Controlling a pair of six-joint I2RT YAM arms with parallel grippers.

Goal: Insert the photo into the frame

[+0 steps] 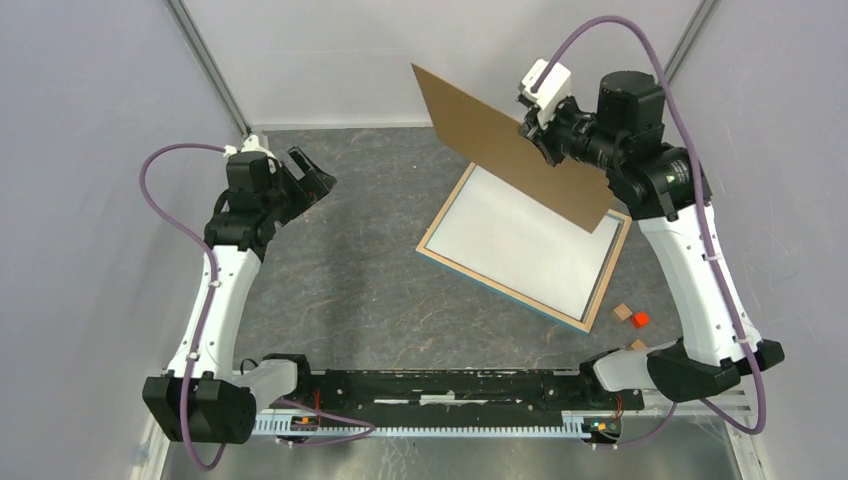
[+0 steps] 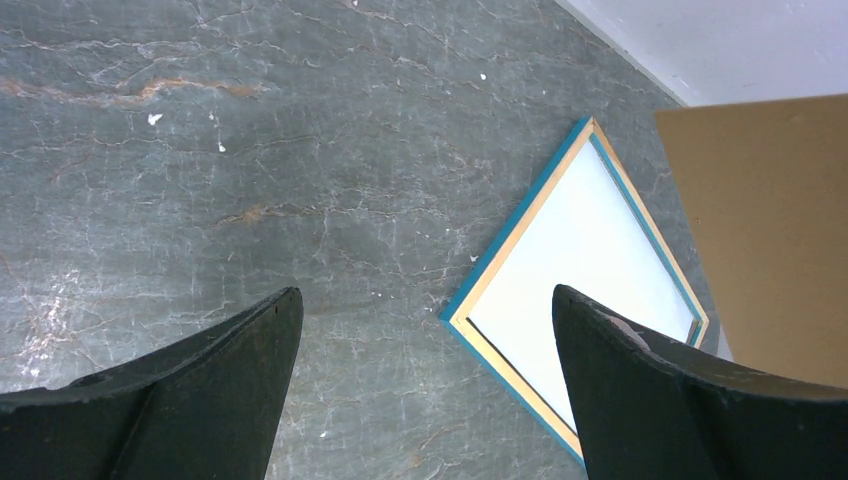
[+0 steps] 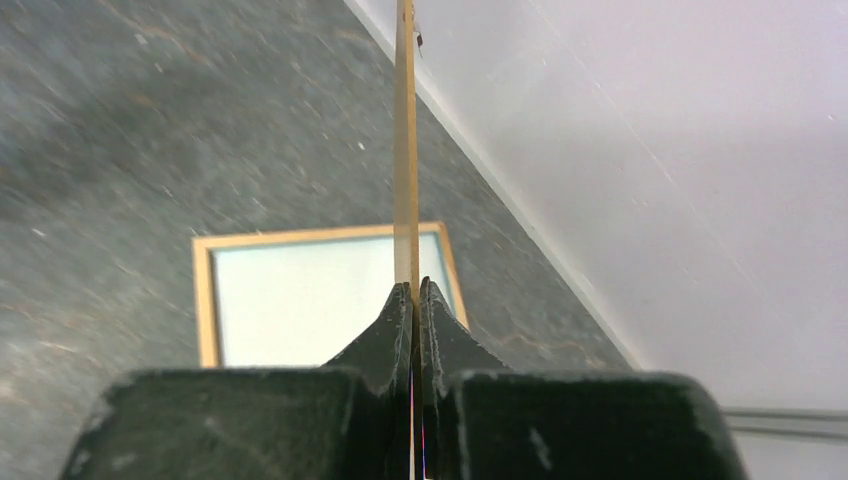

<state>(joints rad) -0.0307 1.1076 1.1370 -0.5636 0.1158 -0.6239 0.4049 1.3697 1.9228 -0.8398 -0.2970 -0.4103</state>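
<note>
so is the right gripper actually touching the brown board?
Touching. The right wrist view shows the right gripper pinched shut on the brown board, both jaws against its thin edge.

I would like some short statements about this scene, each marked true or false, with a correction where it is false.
1. The right hand is shut on the brown backing board. True.
2. The board lies flat inside the frame. False: it is held tilted in the air, above the frame.
3. The left hand is open and holds nothing. True.
4. The frame leans upright against the wall. False: it lies flat on the table.
5. The small blocks lie left of the frame. False: they lie by its near right corner, beside the right arm.
</note>
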